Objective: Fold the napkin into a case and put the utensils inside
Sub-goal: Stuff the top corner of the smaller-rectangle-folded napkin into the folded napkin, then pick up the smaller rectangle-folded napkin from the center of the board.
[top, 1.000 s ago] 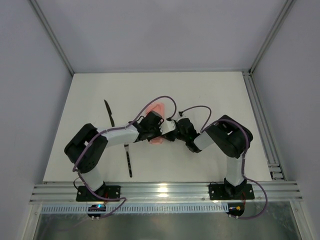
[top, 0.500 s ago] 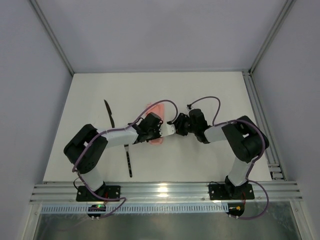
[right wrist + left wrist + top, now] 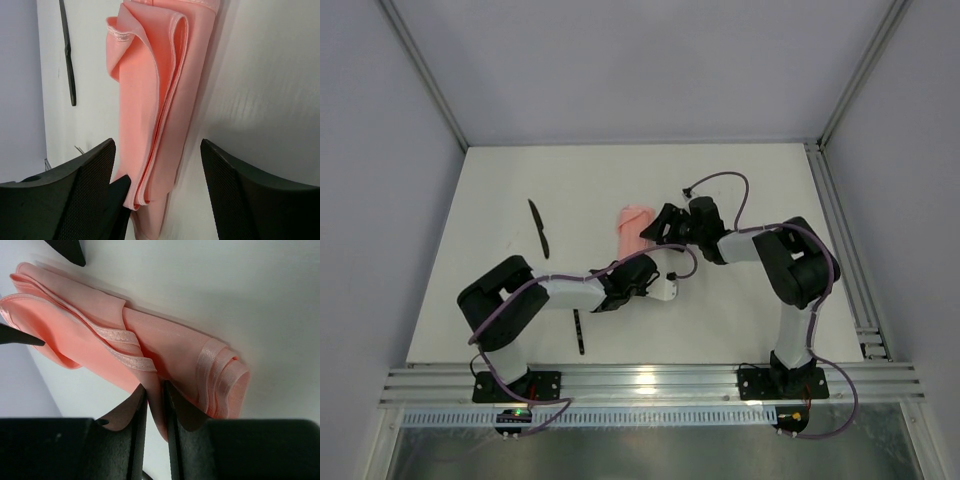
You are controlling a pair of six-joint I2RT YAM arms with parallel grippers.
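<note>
The napkin [image 3: 634,224] lies as a small oblong pale-pink bundle of folded layers [image 3: 165,340] at mid-table. My left gripper [image 3: 638,263] reaches its near end, and in the left wrist view this gripper [image 3: 154,388] is shut on one cloth layer there. My right gripper [image 3: 656,228] is at the bundle's right side, open. In the right wrist view the bundle [image 3: 155,90] lies between the wide-apart jaws of that gripper [image 3: 156,155], neither touching it. The black knife [image 3: 538,228] lies to the left. The fork [image 3: 579,332] shows partly below my left arm.
The white table [image 3: 740,320] ends at a metal rail [image 3: 640,382] in front and another rail [image 3: 845,250] on the right. Grey walls [image 3: 640,70] enclose the back and sides. My left forearm [image 3: 570,290] crosses over the fork.
The right gripper has opened and moved up alongside the napkin. The left gripper has barely moved and is now at the napkin's near end. The bundle now lies a little farther right.
</note>
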